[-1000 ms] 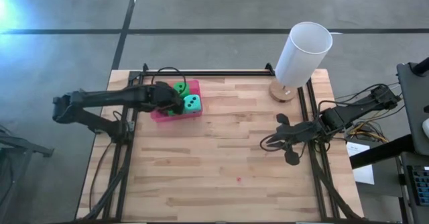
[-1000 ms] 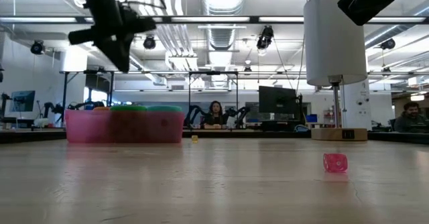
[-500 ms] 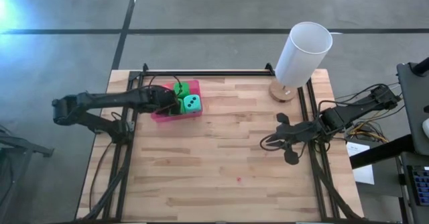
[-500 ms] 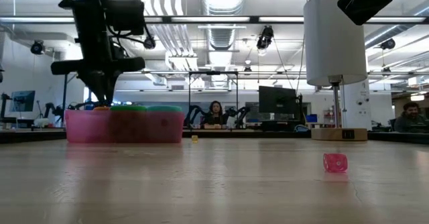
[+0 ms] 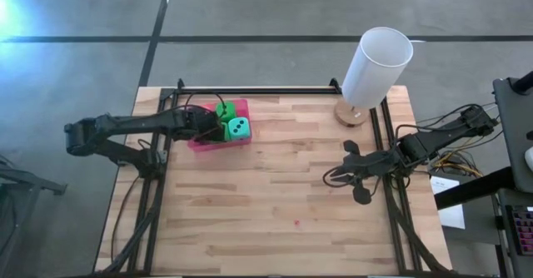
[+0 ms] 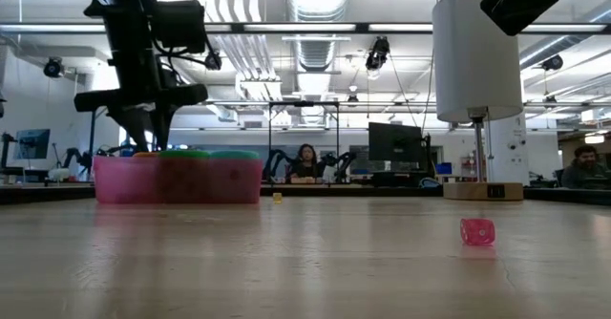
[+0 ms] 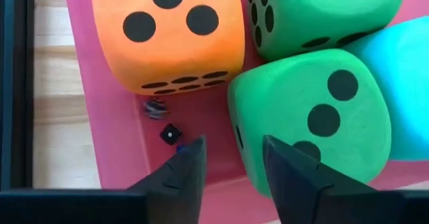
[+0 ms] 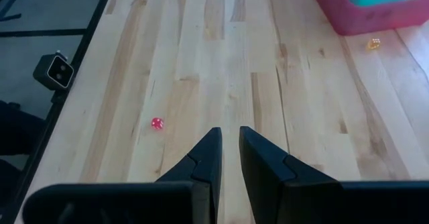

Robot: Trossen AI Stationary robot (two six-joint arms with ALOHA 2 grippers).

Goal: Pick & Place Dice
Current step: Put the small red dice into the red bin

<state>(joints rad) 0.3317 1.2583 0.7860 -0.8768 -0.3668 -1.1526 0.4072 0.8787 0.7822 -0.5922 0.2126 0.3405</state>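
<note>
Over by the far-left corner of the tabletop: a pink tray (image 5: pixel 196 142) with all four dice packed inside.
Orange die (image 7: pixel 167 33): soft, foamy-looking cube with rounded edges and black pips, three pips on the face toward the wrist camera, a row of pips on the side below it. It's tucked against the tray wall.
Green dice: one (image 7: pixel 308 113) is right in front of the left fingers with two pips clearly showing, the other (image 7: pixel 322 13) is pressed against it and the orange one.
Teal die (image 5: pixel 239 128): at the tray's end nearest the table's middle, three pips up in the high view, snug against the green ones.
Left gripper (image 7: pixel 231 160): down in the tray beside the nearer green die, fingers parted with a gap between them and nothing held.
Tiny stuff on the tray floor: a small black die (image 7: pixel 169 135) and a dark bead (image 7: pixel 155 108) just beyond the fingertips.
Right gripper (image 8: pixel 226 150): parked near the right edge of the tabletop, fingers nearly together, empty.
Elsewhere on the wood: a little pink die (image 8: pixel 157 123) toward the near edge, a small yellow one (image 8: pixel 373 43) just beside the tray.
Far-right corner: a white lamp (image 5: pixel 375 66) on a wooden base.
</note>
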